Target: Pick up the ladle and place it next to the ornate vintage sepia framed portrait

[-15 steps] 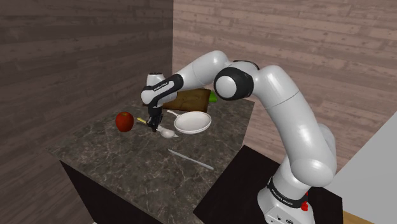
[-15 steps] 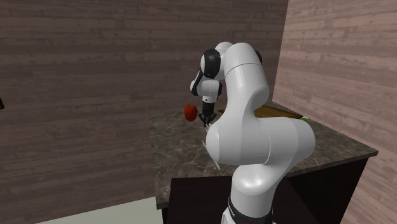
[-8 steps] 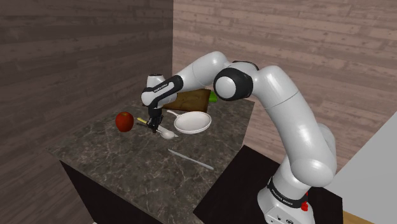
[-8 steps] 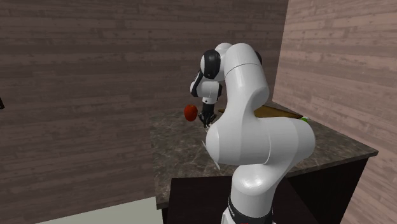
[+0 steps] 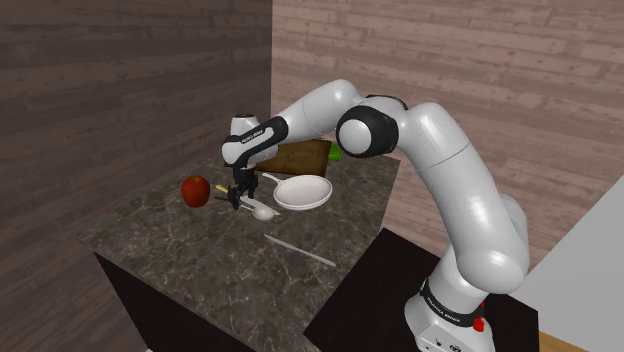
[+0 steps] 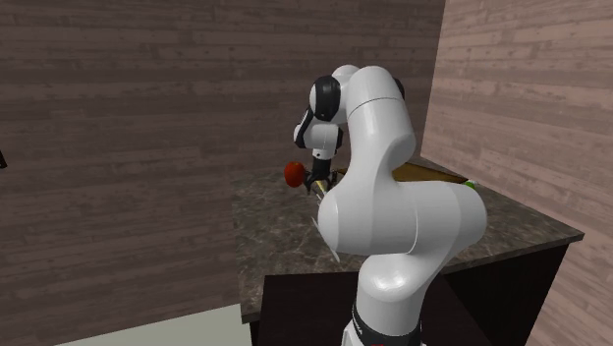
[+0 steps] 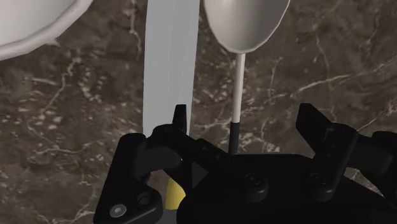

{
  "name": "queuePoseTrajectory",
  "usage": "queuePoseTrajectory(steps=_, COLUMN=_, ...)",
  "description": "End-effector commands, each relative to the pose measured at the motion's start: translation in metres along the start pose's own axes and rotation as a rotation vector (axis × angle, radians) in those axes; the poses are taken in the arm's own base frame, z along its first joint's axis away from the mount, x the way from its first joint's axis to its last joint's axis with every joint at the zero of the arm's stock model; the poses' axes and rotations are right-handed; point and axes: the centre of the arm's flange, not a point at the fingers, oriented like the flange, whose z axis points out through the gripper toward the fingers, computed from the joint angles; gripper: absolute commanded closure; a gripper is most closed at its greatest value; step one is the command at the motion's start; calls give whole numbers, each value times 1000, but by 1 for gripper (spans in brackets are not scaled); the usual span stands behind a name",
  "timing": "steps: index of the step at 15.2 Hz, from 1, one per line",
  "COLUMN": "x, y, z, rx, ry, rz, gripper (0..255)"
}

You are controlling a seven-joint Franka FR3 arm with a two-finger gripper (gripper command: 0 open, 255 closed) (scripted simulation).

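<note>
**A:** Status of the gripper (image 7: 245, 113)?

**B:** Fingers apart, low over the dark marble counter (image 5: 190, 255), just off the white dish (image 5: 303, 193) on its side away from the stand. Nothing is clasped.

**A:** Ladle?

**B:** The ladle (image 7: 244, 25) is lying on the counter just beside the dish. Its thin handle runs between the two fingers, and I see no contact with either. A flat grey blade (image 7: 168, 63) lies alongside, between the handle and the dish, and one finger overlaps it.

**A:** Progress?

**B:** My judgement is that the approach is done and the grasp is not. Closing, lifting, carrying and setting down all remain. A brown flat panel (image 5: 303, 156) lies beyond the dish toward the wall. I take it for the portrait, though no picture face can be made out. A red apple (image 5: 196, 190) sits farther from the dish than the gripper.

**A:** Any writing?

**B:** There is small lettering on the arm (image 5: 430, 150), at its wrist link and near its foot, too small to read. No labels on the tableware.
</note>
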Motion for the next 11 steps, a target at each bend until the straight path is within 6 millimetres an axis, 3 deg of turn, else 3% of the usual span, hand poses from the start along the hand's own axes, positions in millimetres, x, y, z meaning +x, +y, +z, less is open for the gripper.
queuePoseTrajectory(steps=1, x=-1, y=0, z=-20, rx=0, ry=0, rz=0, gripper=0)
queuePoseTrajectory(steps=3, x=-1, y=0, z=-44, rx=0, ry=0, rz=0, gripper=0)
queuePoseTrajectory(steps=11, x=-1, y=0, z=-44, rx=0, ry=0, rz=0, gripper=0)
